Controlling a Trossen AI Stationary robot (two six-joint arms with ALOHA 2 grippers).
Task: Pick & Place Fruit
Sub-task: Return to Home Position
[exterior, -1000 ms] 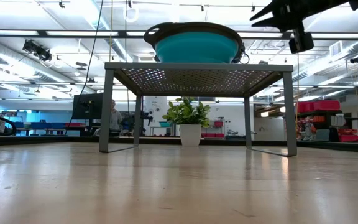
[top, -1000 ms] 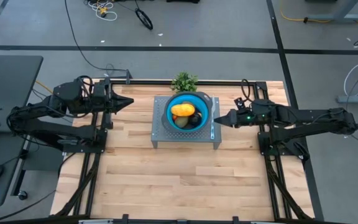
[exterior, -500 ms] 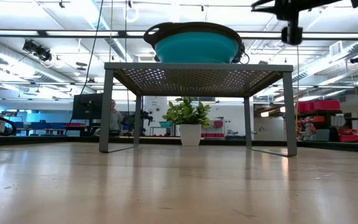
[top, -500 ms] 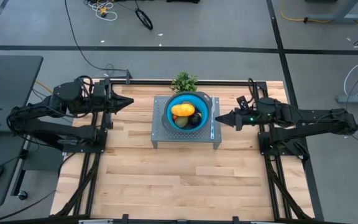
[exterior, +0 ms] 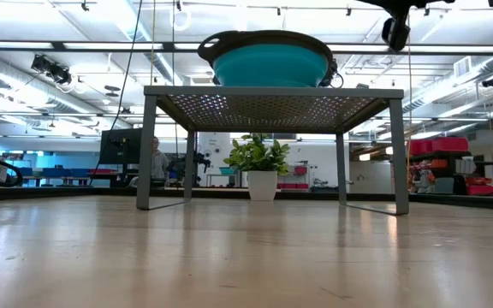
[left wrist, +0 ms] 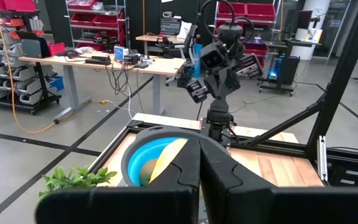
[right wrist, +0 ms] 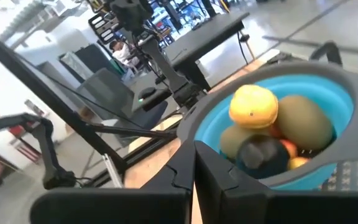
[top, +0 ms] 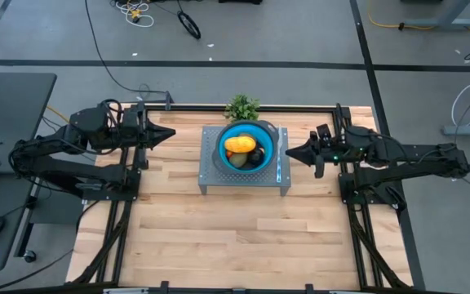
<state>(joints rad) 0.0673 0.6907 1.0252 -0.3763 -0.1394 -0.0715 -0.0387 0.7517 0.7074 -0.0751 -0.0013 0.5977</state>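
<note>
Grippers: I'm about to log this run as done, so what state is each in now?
Left gripper: closed, empty, left of the shelf.
Right gripper: closed, empty, right of the shelf.

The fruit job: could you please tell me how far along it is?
Done: the fruit sits in the blue strainer bowl on the shelf. In hand: nothing; the right tool, shut, hangs beside the shelf, the left tool shut near the table's left edge. Left: probably only parking the right arm.
</note>
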